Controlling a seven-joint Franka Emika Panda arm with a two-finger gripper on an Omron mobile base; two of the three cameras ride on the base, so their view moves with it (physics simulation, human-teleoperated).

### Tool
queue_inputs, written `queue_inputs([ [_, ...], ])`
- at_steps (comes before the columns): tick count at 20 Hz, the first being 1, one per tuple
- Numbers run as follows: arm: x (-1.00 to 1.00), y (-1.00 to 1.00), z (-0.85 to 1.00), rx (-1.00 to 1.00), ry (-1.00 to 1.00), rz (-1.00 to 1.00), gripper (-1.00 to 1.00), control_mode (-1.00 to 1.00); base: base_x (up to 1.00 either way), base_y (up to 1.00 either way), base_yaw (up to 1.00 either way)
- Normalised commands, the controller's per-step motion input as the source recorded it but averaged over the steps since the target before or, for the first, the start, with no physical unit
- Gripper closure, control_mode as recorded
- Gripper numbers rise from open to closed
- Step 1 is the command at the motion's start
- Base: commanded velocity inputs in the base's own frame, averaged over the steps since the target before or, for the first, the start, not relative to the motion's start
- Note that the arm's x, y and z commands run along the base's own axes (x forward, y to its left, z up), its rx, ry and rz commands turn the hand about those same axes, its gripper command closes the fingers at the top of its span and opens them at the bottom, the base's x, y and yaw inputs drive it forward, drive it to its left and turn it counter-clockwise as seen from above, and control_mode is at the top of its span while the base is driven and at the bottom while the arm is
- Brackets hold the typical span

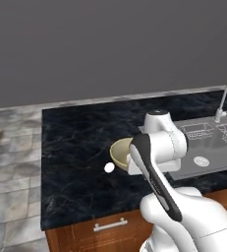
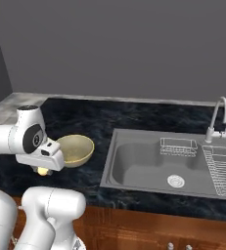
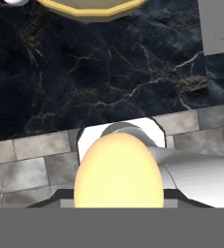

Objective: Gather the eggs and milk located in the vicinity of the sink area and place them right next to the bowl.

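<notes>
End effector: clenched on the pale yellow egg [image 3: 118,169], which sat large and close in the hand view between the finger tips; in the right base view a bit of the same egg [image 2: 43,171] peeked out under the white hand, just left of the bowl.
Arm: folded over the front part of the table, its hand low beside the bowl in both base views.
Bowl: tan-yellow with a speckled pale inside [image 2: 76,149], standing upright on the dark marble table [image 1: 75,142] left of the sink; in the left base view its right side was hidden behind the arm [image 1: 121,150]; in the hand view its rim showed at the top edge [image 3: 91,7].
White egg: lay on the table just beside the bowl, on its left in the left base view [image 1: 109,167], near but not clearly touching it; a small part of it showed at the top left corner of the hand view [image 3: 11,2].
Sink: grey metal basin [image 2: 148,166] set into the table to the right of the bowl, with a round drain [image 2: 175,181], a small wire basket at the back [image 2: 178,145], a wire rack on the right [image 2: 222,168] and a curved silver faucet [image 2: 218,117] behind it.
Milk: I could not make out a carton anywhere.
Floor: grey stone tiles [image 1: 12,162] to the left of the table; wooden cabinet fronts [image 1: 105,229] below its edge.
</notes>
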Motion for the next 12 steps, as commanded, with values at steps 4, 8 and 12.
queue_inputs([
  [4, 0.0, 0.0, 0.0, 0.0, 0.0, 0.0, 1.0, 1.0, 0.15, 0.97, -0.13],
  [8, 0.0, 0.0, 0.0, 0.0, 0.0, 0.0, 1.0, 1.0, 0.14, 0.59, -0.06],
  [12, 0.14, 0.16, 0.0, 0.0, -0.02, -0.02, 1.0, -1.0, 0.13, 0.17, -0.01],
])
